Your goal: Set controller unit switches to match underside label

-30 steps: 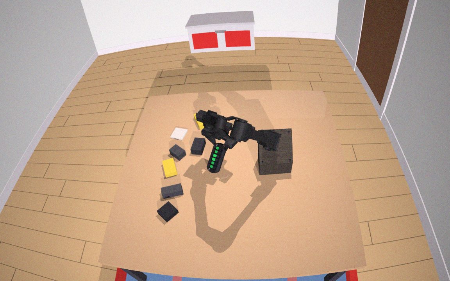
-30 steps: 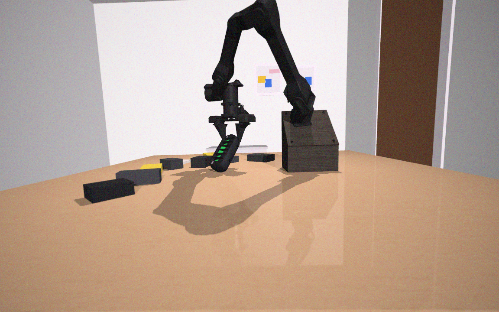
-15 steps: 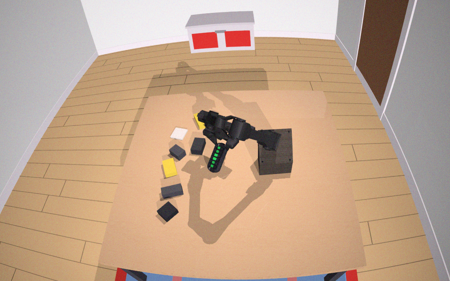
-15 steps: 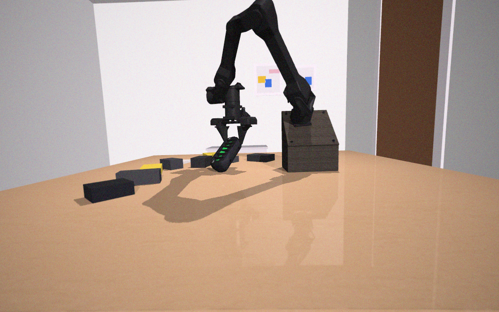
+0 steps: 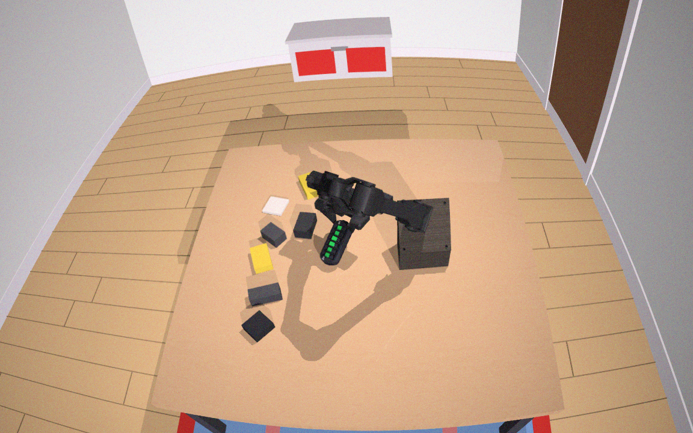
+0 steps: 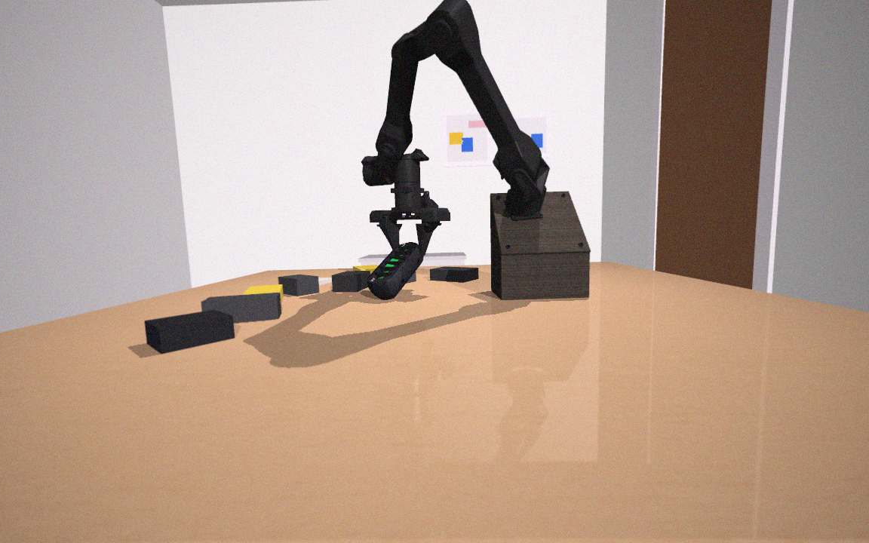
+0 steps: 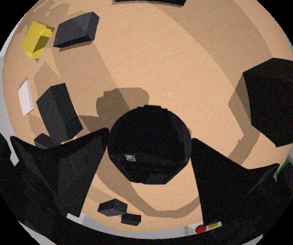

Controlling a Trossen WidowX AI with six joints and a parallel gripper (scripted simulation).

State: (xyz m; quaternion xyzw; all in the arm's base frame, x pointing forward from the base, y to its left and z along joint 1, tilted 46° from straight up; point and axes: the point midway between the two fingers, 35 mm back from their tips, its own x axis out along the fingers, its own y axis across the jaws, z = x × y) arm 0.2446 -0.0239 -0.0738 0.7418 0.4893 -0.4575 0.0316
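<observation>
The dark controller unit (image 5: pixel 331 252) (image 6: pixel 390 277) (image 7: pixel 150 129) is tilted steeply, one end raised. Its switch face, with a row of green rocker ends, shows in the top and exterior views; each switch's setting is too small to tell surely. My gripper (image 5: pixel 342 222) (image 6: pixel 408 250) (image 7: pixel 150 138) points down and is shut on the unit near its upper end, a finger on either side. The unit's lower end is low over the bench; whether it touches is unclear. The wrist view shows the dark upper end with a small pale mark. The underside label is not readable.
Dark blocks (image 5: pixel 305 225) (image 5: pixel 273 234) (image 5: pixel 264 293) (image 5: pixel 258 326), a yellow block (image 5: pixel 261 257) and a white flat piece (image 5: pixel 275 205) lie left of the unit. Another yellow block (image 5: pixel 305 185) is partly behind the arm. The arm's box-shaped base (image 5: pixel 429 258) (image 6: pixel 545 273) stands to the right.
</observation>
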